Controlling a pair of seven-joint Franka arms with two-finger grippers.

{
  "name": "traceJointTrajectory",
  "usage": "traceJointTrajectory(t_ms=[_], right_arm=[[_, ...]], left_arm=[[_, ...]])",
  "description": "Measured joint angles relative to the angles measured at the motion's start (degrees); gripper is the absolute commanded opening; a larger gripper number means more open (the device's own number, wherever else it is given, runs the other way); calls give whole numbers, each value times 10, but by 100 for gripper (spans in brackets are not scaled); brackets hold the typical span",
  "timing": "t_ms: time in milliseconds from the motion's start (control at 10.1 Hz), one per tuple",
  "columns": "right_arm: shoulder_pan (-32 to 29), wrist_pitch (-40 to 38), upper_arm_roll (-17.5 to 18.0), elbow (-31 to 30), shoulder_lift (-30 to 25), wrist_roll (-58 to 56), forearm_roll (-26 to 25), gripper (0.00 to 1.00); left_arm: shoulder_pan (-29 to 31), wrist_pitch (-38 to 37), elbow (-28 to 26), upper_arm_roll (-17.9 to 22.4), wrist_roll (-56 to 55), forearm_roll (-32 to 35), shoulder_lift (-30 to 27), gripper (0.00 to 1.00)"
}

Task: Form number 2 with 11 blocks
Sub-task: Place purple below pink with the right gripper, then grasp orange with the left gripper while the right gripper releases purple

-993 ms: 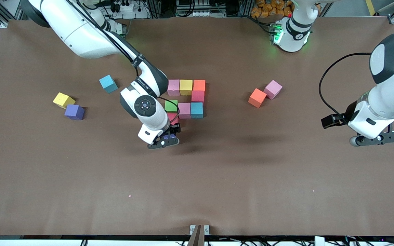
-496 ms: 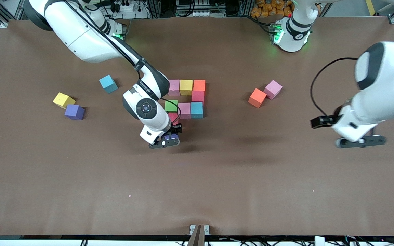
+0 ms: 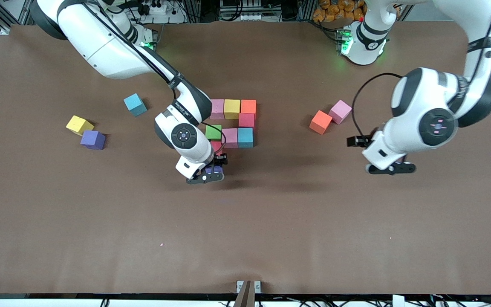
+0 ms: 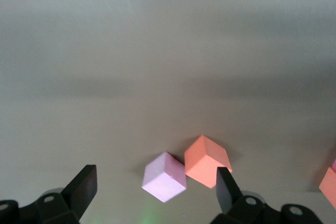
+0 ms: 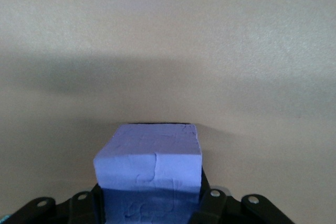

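Part of the number 2 lies mid-table: pink, yellow and orange blocks in a row, then red, blue, pink and green. A red block is half hidden by the right arm. My right gripper is shut on a purple block, low over the table just below that red block. My left gripper hangs open near a loose orange block and a loose pink block, holding nothing.
Toward the right arm's end of the table lie a loose blue block, a yellow one and a purple one. The brown table cover is bare nearer the front camera.
The left arm has swung from the table's end toward the middle, closer to the loose orange and pink blocks. The right gripper with its purple block has barely shifted.
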Motion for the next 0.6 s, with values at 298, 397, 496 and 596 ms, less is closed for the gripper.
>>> traceJointTrajectory(t_ms=[298,397,496,596], right_arm=[[5,0,0,-2,0,16,0,19],[6,0,0,-2,0,17,0,19],[6,0,-1,-2,0,17,0,19],[6,0,-1,-2,0,17,0,20]], left_arm=[[-6,44,-65,-56,-162,0,-1,100],[-14,62,-82,-61,-219,0,-1,100],[-23,82,-99,-62,-274,0,-1,100],[-31,105,-115,-63,-333,0,0,100]])
